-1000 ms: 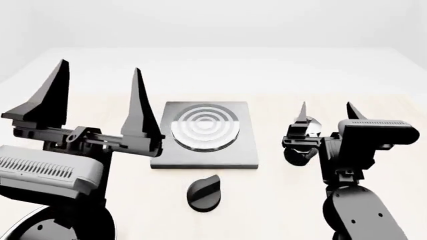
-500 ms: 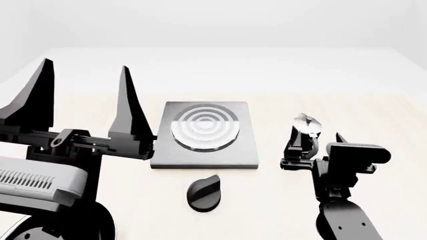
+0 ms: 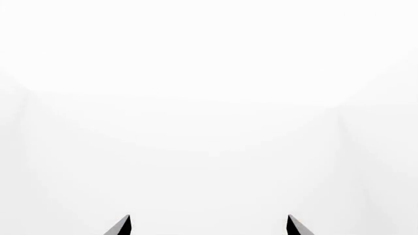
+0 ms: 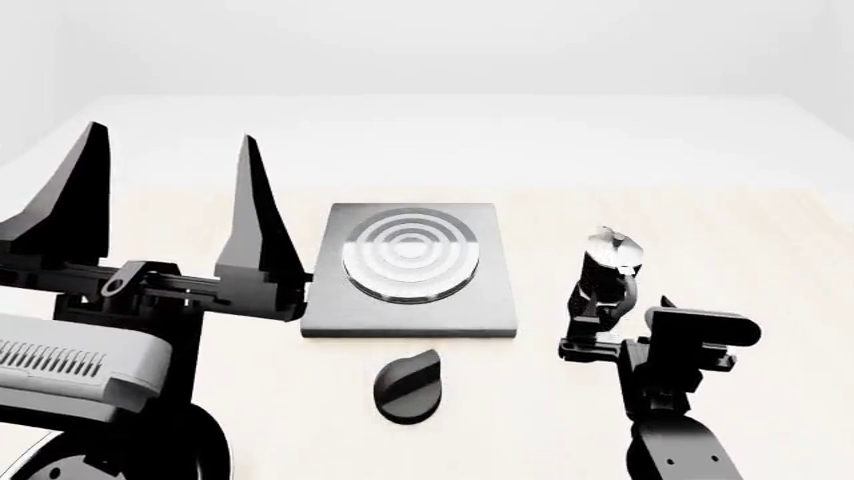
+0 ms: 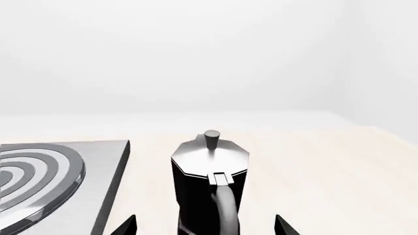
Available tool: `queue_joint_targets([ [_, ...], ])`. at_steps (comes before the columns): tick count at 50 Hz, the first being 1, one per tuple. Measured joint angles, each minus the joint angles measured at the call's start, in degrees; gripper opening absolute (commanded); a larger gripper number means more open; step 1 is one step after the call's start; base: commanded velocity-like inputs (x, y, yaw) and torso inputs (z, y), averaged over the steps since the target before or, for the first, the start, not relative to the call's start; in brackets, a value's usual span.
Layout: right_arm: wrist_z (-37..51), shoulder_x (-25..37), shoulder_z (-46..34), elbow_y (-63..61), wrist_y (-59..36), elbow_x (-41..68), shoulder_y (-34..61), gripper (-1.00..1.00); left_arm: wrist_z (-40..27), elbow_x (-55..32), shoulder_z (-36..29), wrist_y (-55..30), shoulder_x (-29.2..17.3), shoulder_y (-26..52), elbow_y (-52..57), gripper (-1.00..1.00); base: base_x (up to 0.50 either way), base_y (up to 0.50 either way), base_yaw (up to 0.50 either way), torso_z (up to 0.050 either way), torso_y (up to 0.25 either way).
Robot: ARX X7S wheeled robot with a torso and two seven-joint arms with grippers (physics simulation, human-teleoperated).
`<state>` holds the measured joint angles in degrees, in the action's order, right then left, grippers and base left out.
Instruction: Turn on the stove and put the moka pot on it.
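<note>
From my station, the head camera shows a pale, cream-coloured table top (image 4: pixel 747 230) spreading across the lower part of the scene. Beyond its far edge lies a lighter, near-white floor (image 4: pixel 427 125), which meets a plain white back wall (image 4: pixel 427 45) along a soft line. A second wall (image 4: pixel 27 60) closes the room on the left. The light is even and diffuse, with only faint shadows. My left wrist camera gives me nothing but blank white surfaces.
</note>
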<state>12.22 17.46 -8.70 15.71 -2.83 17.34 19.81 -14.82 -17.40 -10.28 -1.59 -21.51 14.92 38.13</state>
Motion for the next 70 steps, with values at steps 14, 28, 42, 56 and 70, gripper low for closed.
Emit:
queue_joint_targets([
  [14,-0.2,-0.9,-0.6,8.4,3.3,-1.7,3.2,1.00,0.0,-0.5,-0.1,0.3,-0.2,-0.2,-0.4,1.00,0.00,0.00,0.00,0.000,0.000],
  [28,-0.2,-1.1,-0.8,13.7,4.9,-2.4,5.3,1.00,-0.2,-1.3,-0.2,0.2,-0.3,0.0,-0.6,1.00,0.00,0.00,0.00,0.000,0.000],
  [42,-0.2,-1.2,-1.0,17.2,5.7,-2.8,6.7,1.00,-0.3,-1.5,-0.4,0.5,-0.4,0.0,-0.9,1.00,0.00,0.00,0.00,0.000,0.000],
  [56,-0.7,-1.9,-1.5,22.7,8.2,-3.5,8.5,1.00,-0.3,-1.6,-0.7,1.0,-0.4,-0.3,-1.4,1.00,0.00,0.00,0.00,0.000,0.000],
  [70,-0.8,-2.2,-1.9,24.7,8.8,-3.8,9.5,1.00,-0.4,-1.8,-1.0,1.2,-0.5,-0.4,-1.6,1.00,0.00,0.00,0.00,0.000,0.000],
])
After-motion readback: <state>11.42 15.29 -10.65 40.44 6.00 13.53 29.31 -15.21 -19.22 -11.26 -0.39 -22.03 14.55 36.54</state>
